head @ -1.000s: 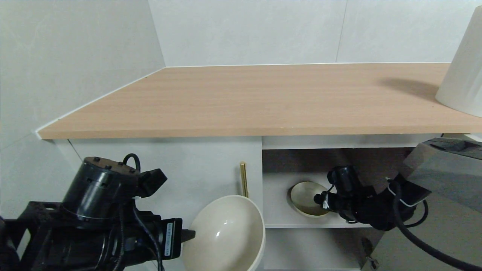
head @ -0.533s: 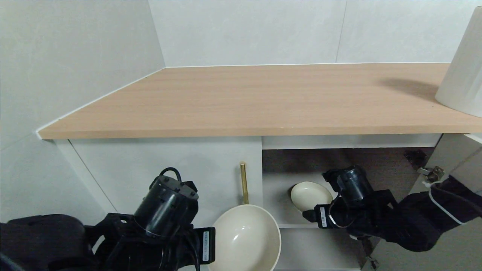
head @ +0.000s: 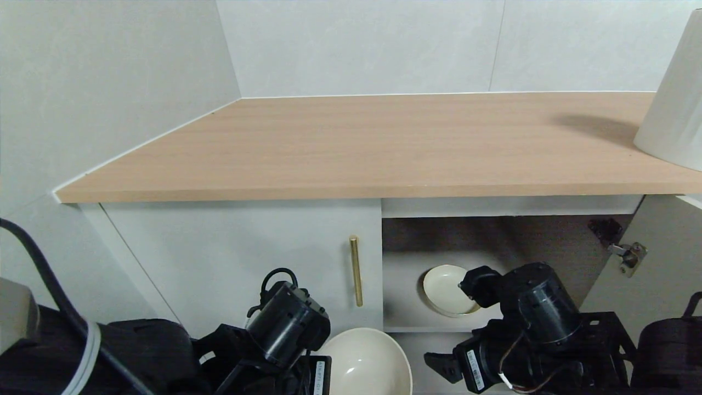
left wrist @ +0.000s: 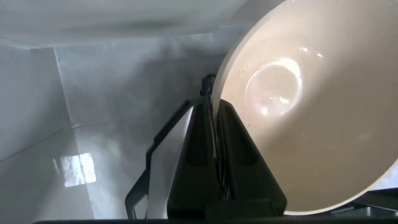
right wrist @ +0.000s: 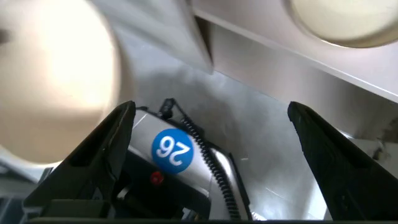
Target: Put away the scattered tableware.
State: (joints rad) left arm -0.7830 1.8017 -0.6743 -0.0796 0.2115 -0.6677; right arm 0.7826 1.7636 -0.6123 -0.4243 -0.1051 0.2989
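The left gripper [left wrist: 214, 134] is clamped on the rim of the large bowl [left wrist: 298, 106], one finger inside the wall and one outside. In the head view this bowl is at 6 o'clock, low in front of the cabinet, and it rests on nothing. The right gripper [right wrist: 214, 158] has its fingers wide apart and holds nothing. It stands at 3 o'clock from the large bowl, near to it. The small bowl [head: 445, 288] lies on the shelf [head: 403, 310] of the open compartment, at 1 o'clock from the large bowl.

I see several risks.

- **Weak grip:** The hold is only a thin pinch on a smooth, glazed rim, with all the weight hanging to one side. A quick turn of the wrist may let the bowl rotate between the fingers or slip out and break.
- **Obstacles on the way in:** The closed door [head: 247, 247] and its handle [head: 355, 270] are at 12 o'clock from the bowl. A path that is too straight may knock the rim against the door edge or against the front of the shelf.
- **Little free space:** The small bowl takes the near part of the shelf, so the large one may push it or land on its rim.
- **Arms close together:** The right arm may touch the bowl if both arms move at once.
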